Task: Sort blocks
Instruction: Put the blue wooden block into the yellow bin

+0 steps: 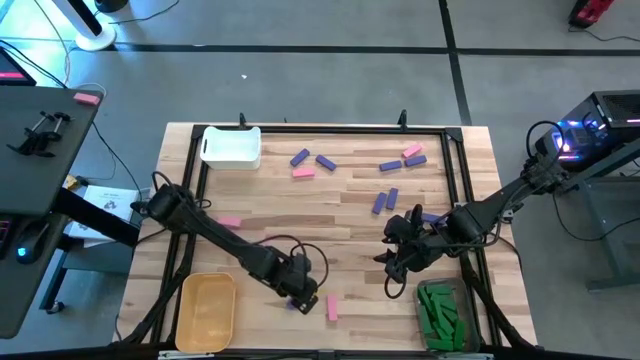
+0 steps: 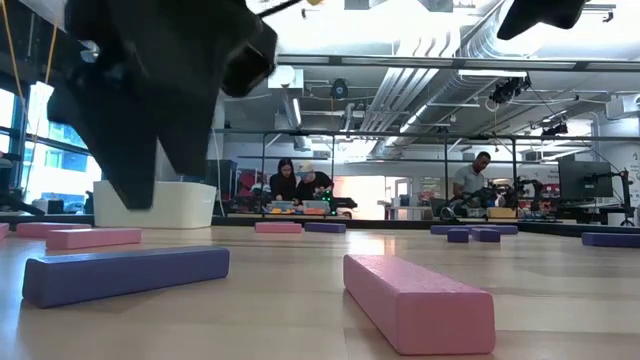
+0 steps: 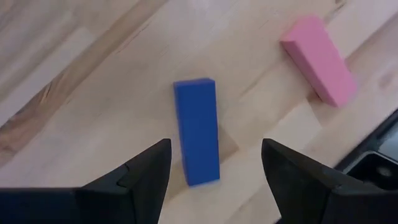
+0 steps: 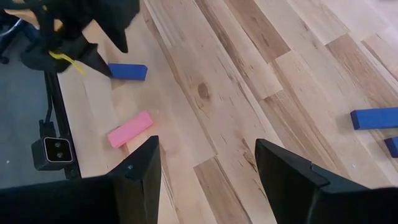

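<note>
left gripper (image 1: 303, 296) over purple block (image 1: 293, 303) | right gripper (image 1: 392, 258) midtable

My left arm reaches in from the left edge of the table, stretched long and low toward the near middle, wrist bent so the gripper points down. My left gripper (image 1: 300, 290) hangs just above the tabletop with its two dark fingers (image 3: 140, 180) spread wide apart, holding nothing. My right arm comes in from the right side, elbow raised, forearm angled toward the table's centre. My right gripper (image 1: 400, 262) sits above the wood on the right half, its fingers (image 4: 140, 171) also parted and empty, well apart from my left gripper.
</note>
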Motion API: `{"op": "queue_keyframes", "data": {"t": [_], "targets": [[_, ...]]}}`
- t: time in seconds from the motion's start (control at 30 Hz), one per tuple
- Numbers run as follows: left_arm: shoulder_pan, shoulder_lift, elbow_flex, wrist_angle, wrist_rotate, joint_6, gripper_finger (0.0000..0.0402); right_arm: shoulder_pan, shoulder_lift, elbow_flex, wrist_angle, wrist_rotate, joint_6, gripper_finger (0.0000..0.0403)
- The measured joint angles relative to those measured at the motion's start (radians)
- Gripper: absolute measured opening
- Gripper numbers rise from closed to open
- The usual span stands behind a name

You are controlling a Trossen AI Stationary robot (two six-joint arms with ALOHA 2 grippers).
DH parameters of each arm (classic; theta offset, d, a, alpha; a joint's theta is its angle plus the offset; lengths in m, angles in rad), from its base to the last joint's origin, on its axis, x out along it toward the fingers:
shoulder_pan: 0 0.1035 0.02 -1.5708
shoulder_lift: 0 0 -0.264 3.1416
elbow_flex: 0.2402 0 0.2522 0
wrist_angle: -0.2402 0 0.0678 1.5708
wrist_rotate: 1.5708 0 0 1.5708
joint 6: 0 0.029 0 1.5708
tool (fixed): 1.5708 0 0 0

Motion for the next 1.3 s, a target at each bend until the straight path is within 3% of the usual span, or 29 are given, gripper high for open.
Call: {"op": "queue_keyframes", "data": {"t": [0.57, 1.17, 1.3], "targets": [[0.003, 0.097, 0.005, 0.005, 0.004, 0.066, 0.0234, 0.0, 0.0, 0.0, 0.015, 0.016, 0.003, 0.0197], [0.014, 0.109, 0.003, -0.321, -0.081, 0.084, 0.0234, 0.0, 0.0, 0.0, 0.015, 0.024, 0.003, 0.0197], [0.016, 0.109, 0.001, -0.331, -0.105, 0.131, 0.0234, 0.0, 0.0, 0.0, 0.015, 0.027, 0.001, 0.0197]]}}
